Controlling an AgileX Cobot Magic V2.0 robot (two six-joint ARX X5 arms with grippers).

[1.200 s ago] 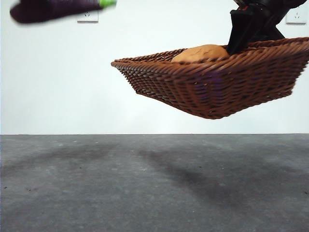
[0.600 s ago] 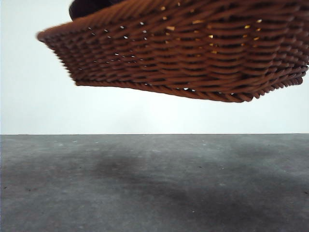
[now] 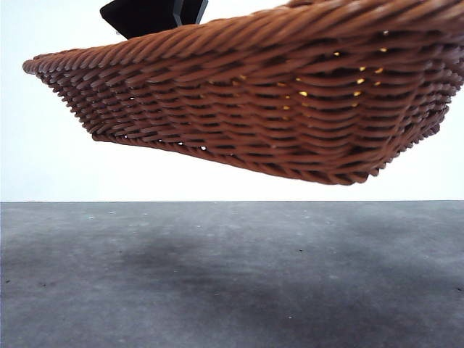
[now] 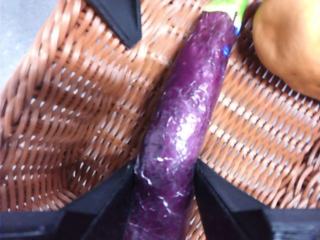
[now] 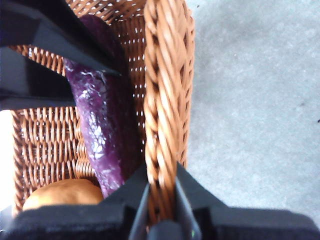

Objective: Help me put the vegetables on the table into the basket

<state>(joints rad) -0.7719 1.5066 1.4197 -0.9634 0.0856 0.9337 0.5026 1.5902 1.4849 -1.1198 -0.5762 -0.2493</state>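
The reddish-brown wicker basket (image 3: 275,101), tightly woven with a braided rim, hangs tilted in the air above the speckled dark grey table (image 3: 232,283), a plain white wall behind. The right gripper (image 5: 161,200) is clamped on its rim. Inside, the left gripper (image 4: 165,192) grips a glossy slim purple eggplant (image 4: 182,130) beside the rounded orange-brown potato (image 4: 290,45).

- Back wall (image 3: 65,174): plain white, evenly lit, no marks visible.
- Tabletop (image 3: 232,290): dark grey, speckled, matte; meets wall in a straight horiz. line.
- Soft broad shadow (image 3: 217,268) across mid surface.
- Wrist views: same grey surface, lighter tone.
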